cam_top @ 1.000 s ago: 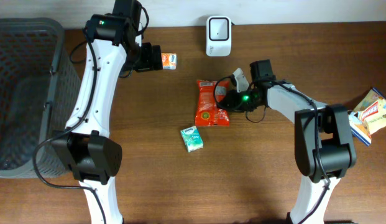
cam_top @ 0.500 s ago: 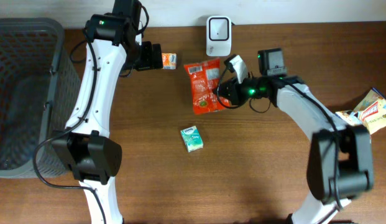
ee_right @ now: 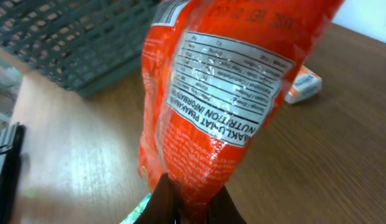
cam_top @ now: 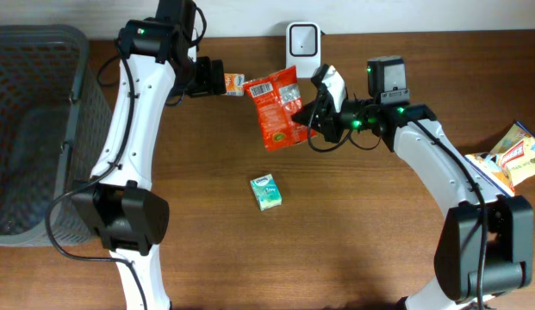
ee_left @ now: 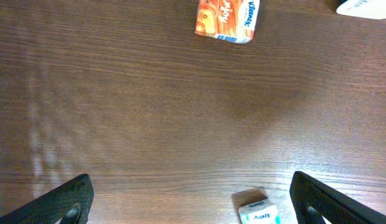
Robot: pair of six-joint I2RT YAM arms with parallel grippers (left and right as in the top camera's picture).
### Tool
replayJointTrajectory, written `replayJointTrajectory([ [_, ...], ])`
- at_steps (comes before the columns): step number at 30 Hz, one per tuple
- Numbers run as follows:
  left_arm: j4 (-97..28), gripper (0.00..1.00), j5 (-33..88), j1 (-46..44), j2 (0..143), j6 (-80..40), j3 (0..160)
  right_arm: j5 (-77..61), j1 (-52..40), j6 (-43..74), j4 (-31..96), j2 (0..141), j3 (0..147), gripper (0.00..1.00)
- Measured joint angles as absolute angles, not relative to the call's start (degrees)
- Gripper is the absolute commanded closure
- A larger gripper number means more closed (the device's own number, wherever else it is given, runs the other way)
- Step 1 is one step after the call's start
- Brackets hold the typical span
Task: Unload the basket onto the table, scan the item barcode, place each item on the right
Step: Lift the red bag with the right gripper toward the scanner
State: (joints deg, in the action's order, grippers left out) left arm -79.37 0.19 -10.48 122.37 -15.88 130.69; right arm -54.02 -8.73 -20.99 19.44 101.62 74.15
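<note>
A red snack bag (cam_top: 278, 108) hangs lifted off the table, just in front and left of the white scanner (cam_top: 302, 49). My right gripper (cam_top: 317, 127) is shut on its right edge. A white barcode label shows on the bag's upper left. In the right wrist view the bag (ee_right: 224, 93) rises from between my pinched fingers (ee_right: 191, 202), nutrition label facing the camera. My left gripper (cam_top: 217, 79) stands wide open at the back, next to a small orange tissue pack (cam_top: 234, 83). Its fingers (ee_left: 62, 200) are spread over bare wood.
A green tissue pack (cam_top: 265, 191) lies mid-table and also shows in the left wrist view (ee_left: 258, 213). A dark mesh basket (cam_top: 34, 129) fills the left side. Colourful boxes (cam_top: 513, 159) sit at the right edge. The orange pack (ee_left: 227, 18) lies beside my left gripper.
My right gripper has lifted the red bag off the table and carried it back and up towards the scanner, turning its barcode label into view. The left arm has stayed still.
</note>
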Motion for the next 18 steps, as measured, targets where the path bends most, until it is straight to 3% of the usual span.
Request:
replayJointTrajectory([
  [3,-79.26,0.01,0.19,-10.48,122.37,-15.88,130.69,-42.06,-8.73,-14.50,22.17,101.58,75.42,0.96],
  [8,-79.24,0.01,0.19,-10.48,122.37,-15.88,130.69,-21.37,-8.75,-8.58,37.43,99.96,81.62,0.96],
  [13,-77.97,0.01,0.21,-10.48,122.37,-15.88,130.67,8.62,-11.92,-6.48,51.40,97.95,85.45,0.96],
  [18,-77.76,0.01,1.45,-10.48,122.37,-15.88,130.65,20.82,-14.55,-2.66,59.44,98.50,85.41,0.96],
])
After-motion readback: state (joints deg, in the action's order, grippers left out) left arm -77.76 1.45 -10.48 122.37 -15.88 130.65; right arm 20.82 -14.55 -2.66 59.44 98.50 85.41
